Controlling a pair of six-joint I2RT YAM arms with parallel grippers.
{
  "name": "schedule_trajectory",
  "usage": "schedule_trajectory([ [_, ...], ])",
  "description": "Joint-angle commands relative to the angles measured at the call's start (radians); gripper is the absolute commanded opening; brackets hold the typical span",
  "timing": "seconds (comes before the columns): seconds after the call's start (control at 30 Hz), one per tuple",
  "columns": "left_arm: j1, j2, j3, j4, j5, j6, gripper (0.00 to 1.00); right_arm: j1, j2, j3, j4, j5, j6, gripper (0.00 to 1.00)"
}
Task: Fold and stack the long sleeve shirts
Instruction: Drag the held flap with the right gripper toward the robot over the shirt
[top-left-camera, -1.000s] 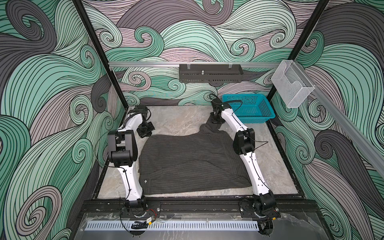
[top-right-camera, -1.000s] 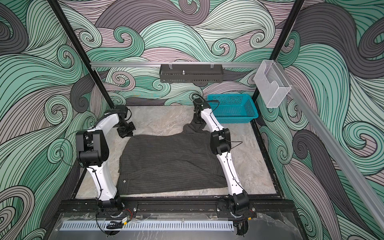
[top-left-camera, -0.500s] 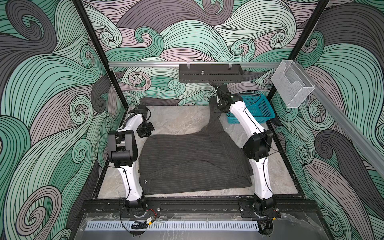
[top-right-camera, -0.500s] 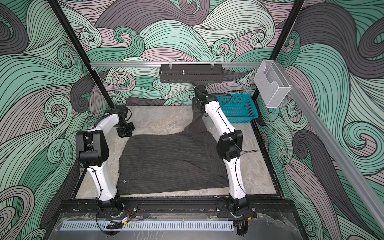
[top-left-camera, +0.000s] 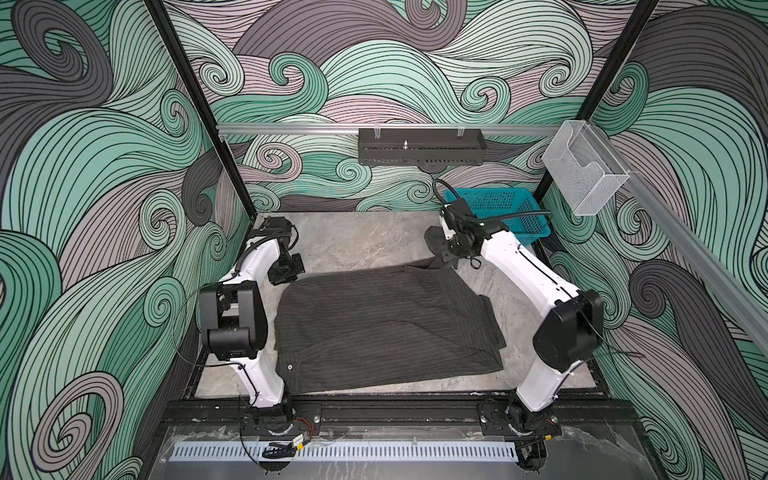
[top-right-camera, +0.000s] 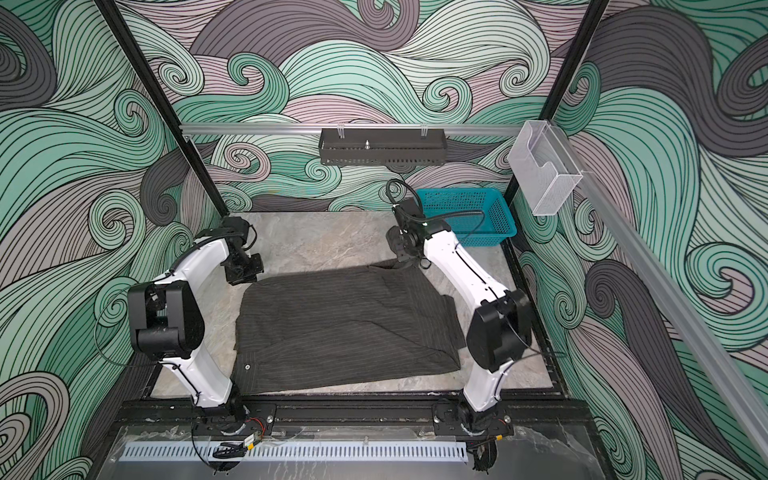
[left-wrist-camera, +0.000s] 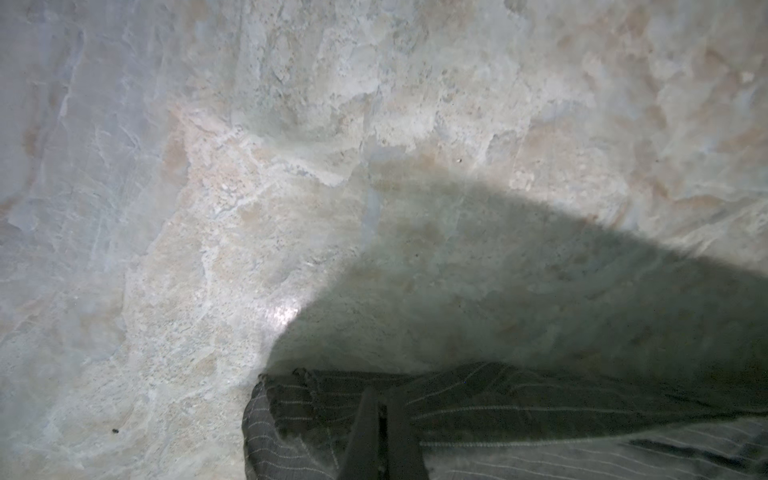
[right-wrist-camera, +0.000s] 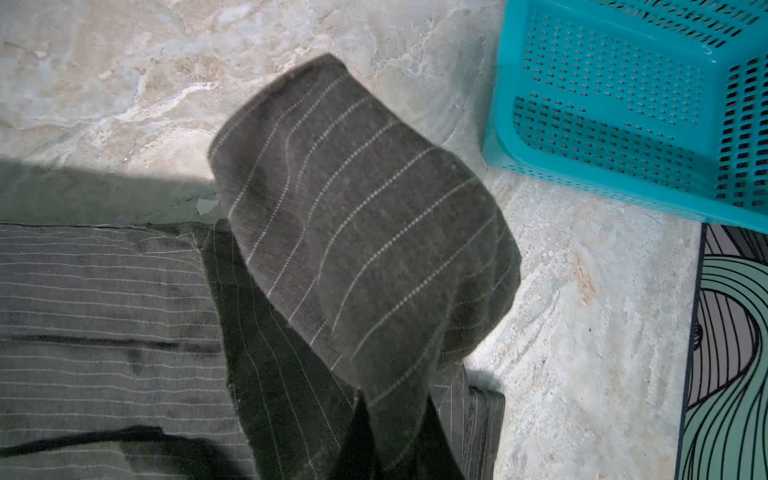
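Shirt (top-left-camera: 386, 328) lies spread on the worktop (top-left-camera: 365, 241); my right gripper (top-left-camera: 442, 262), pinching its far right corner, has come down from a lift, left gripper (left-wrist-camera: 380, 409) clamped on the far left, edge stretched for folding

Long sleeve shirt (top-left-camera: 386, 328): dark charcoal-brown cloth, thin pale pinstripes. Lies mid-desk (top-left-camera: 357, 245), spread as rough rectangle, partly folded, layers overlapping. Diagonal fold edge crosses from left-middle toward near-right corner. Stacked layer edges show along right side. Whitish button (top-left-camera: 289, 367) on strip at near-left corner. Far-right corner raised off desk into small peak, pinched in right end effector (top-left-camera: 440, 264); loose flap hangs above flat part in right wrist view. Far-left corner low, bunched, clamped in left end effector (left-wrist-camera: 380, 405).
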Motion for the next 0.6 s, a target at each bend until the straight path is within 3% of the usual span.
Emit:
schedule_trajectory([
  [0.0, -0.014, -0.051, -0.053, -0.008, -0.04, 0.024, 0.0, 0.012, -0.122, -0.076, 0.002, 0.028, 0.024, 0.0],
  [0.33, -0.058, -0.208, -0.207, -0.013, -0.071, 0.016, 0.0, 0.022, -0.375, -0.296, -0.096, 0.02, 0.092, 0.0],
  [0.57, -0.113, -0.362, -0.341, -0.032, -0.056, -0.065, 0.0, 0.025, -0.508, -0.43, -0.151, 0.014, 0.118, 0.0],
])
